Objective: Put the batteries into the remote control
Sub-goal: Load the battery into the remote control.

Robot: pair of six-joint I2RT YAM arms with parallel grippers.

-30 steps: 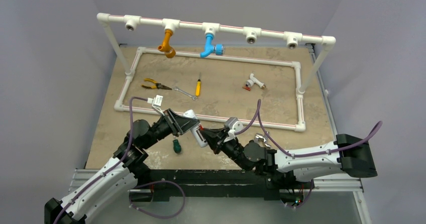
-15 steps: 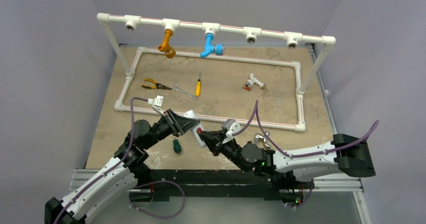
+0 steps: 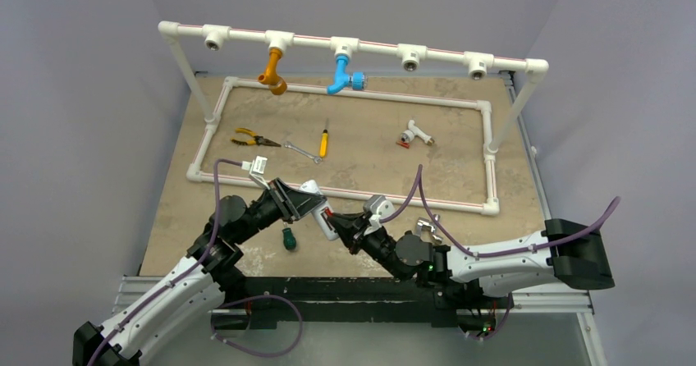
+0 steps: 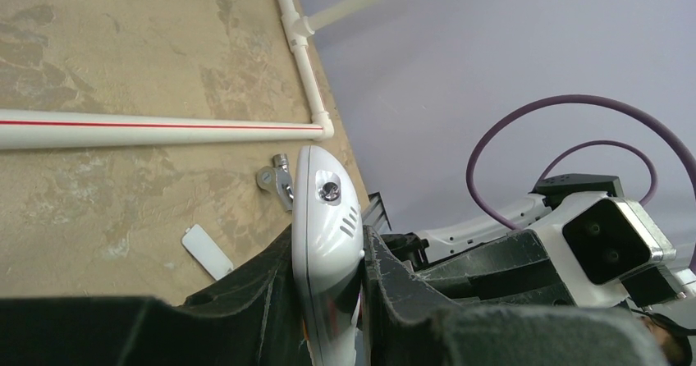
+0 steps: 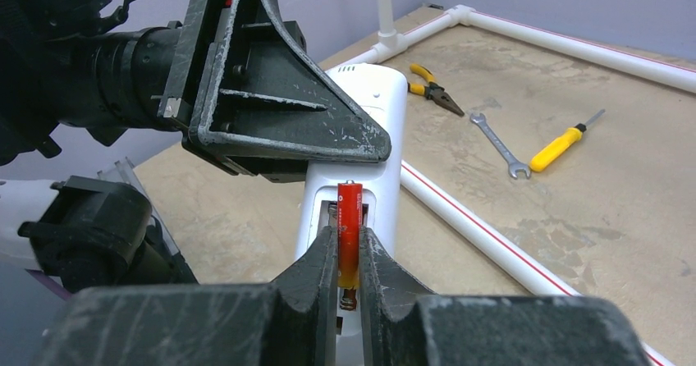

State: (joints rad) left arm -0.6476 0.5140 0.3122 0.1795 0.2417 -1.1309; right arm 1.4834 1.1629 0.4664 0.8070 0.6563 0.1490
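Observation:
My left gripper (image 3: 308, 206) is shut on the white remote control (image 3: 326, 222) and holds it off the table, back side toward the right arm. In the left wrist view the remote (image 4: 327, 218) stands edge-on between the jaws of the left gripper (image 4: 328, 251). My right gripper (image 5: 349, 247) is shut on a red-orange battery (image 5: 349, 231), held lengthwise at the open battery bay of the remote (image 5: 377, 136), with a spring showing under the battery's lower end. In the top view the right gripper (image 3: 338, 222) meets the remote. A second battery is not in view.
The white battery cover (image 4: 207, 251) and a shiny metal tap fitting (image 4: 277, 181) lie on the table below the remote. A green-handled screwdriver (image 3: 288, 237) lies near the left arm. Pliers (image 3: 250, 139), a wrench (image 3: 302, 152), a yellow screwdriver (image 3: 323, 142) and a white T-fitting (image 3: 418, 134) lie inside the pipe frame (image 3: 435, 199).
My right gripper has stayed almost still with the battery, at the remote's back. The left gripper and the remote have stayed almost still.

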